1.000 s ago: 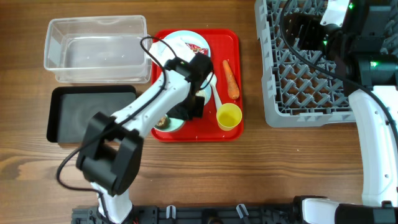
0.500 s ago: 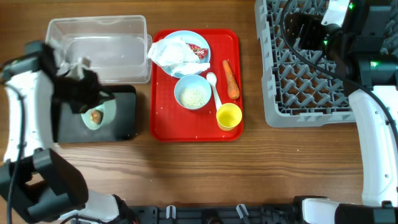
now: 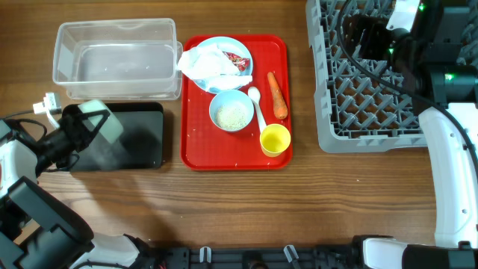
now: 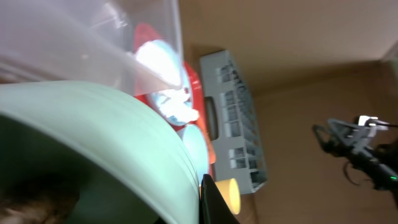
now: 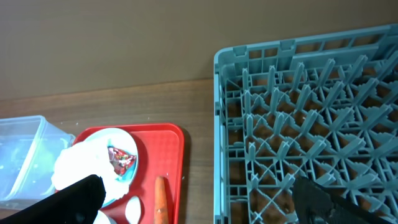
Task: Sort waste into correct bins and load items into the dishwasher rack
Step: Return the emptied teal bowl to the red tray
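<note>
At the far left, our left gripper (image 3: 81, 131) is pinched on the mint bowl (image 3: 101, 122), which tilts over the black tray's (image 3: 138, 142) left end, just near of the tub (image 3: 116, 60). That makes two bins. A narrow strip of table (image 3: 224, 202) separates the black tray from the red tray (image 3: 196, 149). The tray carries one plate (image 3: 231, 43) with one napkin (image 3: 202, 63) and one wrapper (image 3: 238, 60), its print too small to read. It also holds one blue bowl (image 3: 230, 112), one spoon (image 3: 258, 106), one carrot (image 3: 277, 95) and one cup (image 3: 275, 140). A wider strip lies before the rack (image 3: 358, 97), where our right gripper (image 5: 196, 186) is spread wide, holding nothing.
</note>
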Robot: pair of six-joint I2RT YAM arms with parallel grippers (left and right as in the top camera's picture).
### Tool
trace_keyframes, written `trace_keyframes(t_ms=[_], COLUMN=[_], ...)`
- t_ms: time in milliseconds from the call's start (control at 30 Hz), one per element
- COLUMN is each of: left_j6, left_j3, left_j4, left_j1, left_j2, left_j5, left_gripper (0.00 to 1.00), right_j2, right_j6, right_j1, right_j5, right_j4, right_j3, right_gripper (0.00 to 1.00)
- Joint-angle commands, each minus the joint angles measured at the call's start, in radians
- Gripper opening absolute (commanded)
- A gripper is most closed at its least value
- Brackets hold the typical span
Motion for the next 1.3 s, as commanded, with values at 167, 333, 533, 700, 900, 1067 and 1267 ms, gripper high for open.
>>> trace_keyframes(t_ms=[167,333,533,700,900,1067,1267], left_j6=[-0.011,-0.013,-0.218,-0.417,-0.450,-0.430,-0.610], left_j3=[-0.001,-0.001,-0.001,0.004,0.005,0.070,0.087], left_j4=[0.039,0.086,0.061,0.069,0.068,0.073,0.088], left_j1=[0.004,0.005,0.004,0.005,-0.005,-0.226,-0.867], left_j2=[-0.007,-0.007,-0.007,-0.007,-0.008,-0.175,-0.362], left_j5=[0.244,0.191,0.027,0.243,-0.075,-0.178,-1.020], left_gripper=[0.04,0.04,0.04,0.04,0.04,0.04,0.04], right_j2=[0.012,0.012,0.012,0.012,0.012,0.012,0.012], right_j6=[-0.003,-0.003,-0.003,-0.004,-0.004,-0.003,-0.001], right_j1=[0.006,0.006,0.006,0.006,0.006,0.006,0.006], right_j5=[0.010,0.010,0.010,0.010,0.010,0.010,0.010], right_j4=[-0.014,-0.016,-0.033,-0.036,-0.034,-0.035,-0.037], right_j3=[0.023,0.023,0.023,0.023,0.023,0.023,0.023], right_gripper=[1.00,1.00,1.00,1.00,1.00,1.00,1.00])
